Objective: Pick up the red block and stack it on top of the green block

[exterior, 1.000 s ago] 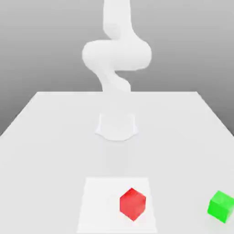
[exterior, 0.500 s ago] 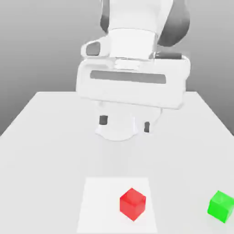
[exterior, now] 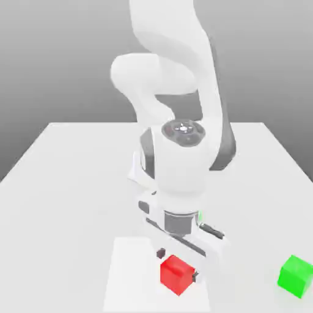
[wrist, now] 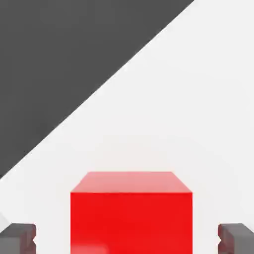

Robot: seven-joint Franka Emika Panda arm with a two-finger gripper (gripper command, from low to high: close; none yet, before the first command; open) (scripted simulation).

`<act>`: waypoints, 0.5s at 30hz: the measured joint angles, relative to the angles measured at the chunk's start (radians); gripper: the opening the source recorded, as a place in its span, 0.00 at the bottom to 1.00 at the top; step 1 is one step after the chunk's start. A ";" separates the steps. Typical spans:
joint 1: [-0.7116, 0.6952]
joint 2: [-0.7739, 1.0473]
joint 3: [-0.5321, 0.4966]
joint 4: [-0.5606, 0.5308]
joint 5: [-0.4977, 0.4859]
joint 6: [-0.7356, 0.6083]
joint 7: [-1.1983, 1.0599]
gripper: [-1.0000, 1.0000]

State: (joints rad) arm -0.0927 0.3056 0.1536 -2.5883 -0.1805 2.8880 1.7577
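Observation:
The red block (exterior: pixel 175 274) rests on a lighter square patch (exterior: pixel 129 278) near the table's front edge. My gripper (exterior: pixel 178 264) has come down over it, one dark fingertip (exterior: pixel 161 252) behind the cube and the other (exterior: pixel 195 276) at its right side. In the hand view the red block (wrist: pixel 131 213) sits between the two fingertips (wrist: pixel 20 238), with a visible gap on each side, so the gripper (wrist: pixel 127 238) is open around it. The green block (exterior: pixel 296 276) stands alone at the exterior view's right, well apart from the hand.
The white table (exterior: pixel 67 177) stretches back to the arm's round base (exterior: pixel 137 171). The arm's body hangs above the table's middle. In the hand view the table ends at a diagonal edge, with dark ground (wrist: pixel 59 59) beyond it.
The hand has dropped from high above the table's middle down onto the red block, and its fingers now straddle the cube. Neither block has moved.

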 joint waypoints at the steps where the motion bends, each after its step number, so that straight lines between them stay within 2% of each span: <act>1: 0.000 0.000 0.000 0.000 0.000 0.001 0.000 0.00; 5: 0.004 0.009 -0.005 0.001 -0.005 0.008 0.005 0.00; 10: -0.029 -0.147 0.049 -0.024 0.094 -0.119 -0.069 0.00; 15: 0.081 -0.146 0.128 0.069 0.084 -0.222 0.067 0.00</act>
State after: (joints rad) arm -0.0112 0.1595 0.2815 -2.5192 -0.0965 2.6657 1.8251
